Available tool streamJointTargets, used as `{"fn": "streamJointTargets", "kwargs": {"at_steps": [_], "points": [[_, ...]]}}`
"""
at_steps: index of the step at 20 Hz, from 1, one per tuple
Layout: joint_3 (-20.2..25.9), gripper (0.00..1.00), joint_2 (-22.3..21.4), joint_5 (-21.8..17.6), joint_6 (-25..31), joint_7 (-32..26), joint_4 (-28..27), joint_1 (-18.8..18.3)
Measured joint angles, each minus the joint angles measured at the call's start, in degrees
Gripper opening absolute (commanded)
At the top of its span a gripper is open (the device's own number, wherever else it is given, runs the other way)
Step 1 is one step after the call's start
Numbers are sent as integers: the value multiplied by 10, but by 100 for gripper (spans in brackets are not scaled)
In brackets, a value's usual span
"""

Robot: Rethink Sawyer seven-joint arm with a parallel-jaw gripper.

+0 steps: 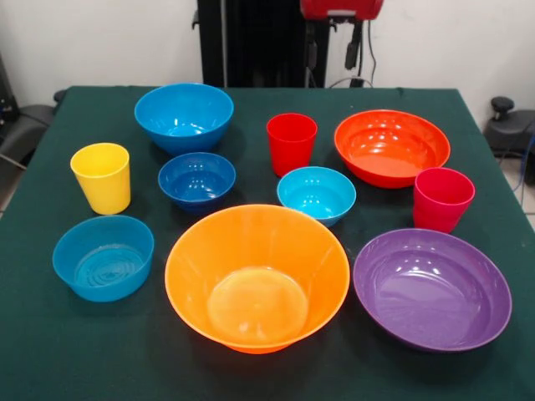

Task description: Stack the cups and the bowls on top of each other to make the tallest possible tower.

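Observation:
All cups and bowls stand apart and upright on the green table [50,351]; no tower stands. The huge orange bowl [257,276] is front centre and the purple bowl [431,288] front right. The red-orange bowl [391,147] is back right. Blue bowls: a large one [184,115] at the back left, a dark one [197,179], a light one [316,194], and a straight-walled one [104,256] front left. The yellow cup [101,176] is left, the red cup [292,142] centre back, the pinkish-red cup [442,198] right. The gripper [354,46] hangs drawn back under the red arm [341,8] at the top edge.
The black pedestal [251,42] stands behind the table's far edge. Dark equipment sits beyond the table at the left [21,125] and the right [510,125]. Narrow gaps of cloth lie between the bowls.

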Motion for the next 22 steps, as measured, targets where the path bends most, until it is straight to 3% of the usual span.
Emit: {"fn": "streamJointTargets", "kwargs": {"at_steps": [8,22], "points": [[5,100,48,0,0,0,-30,-12],[13,100,59,0,0,0,-40,-24]]}}
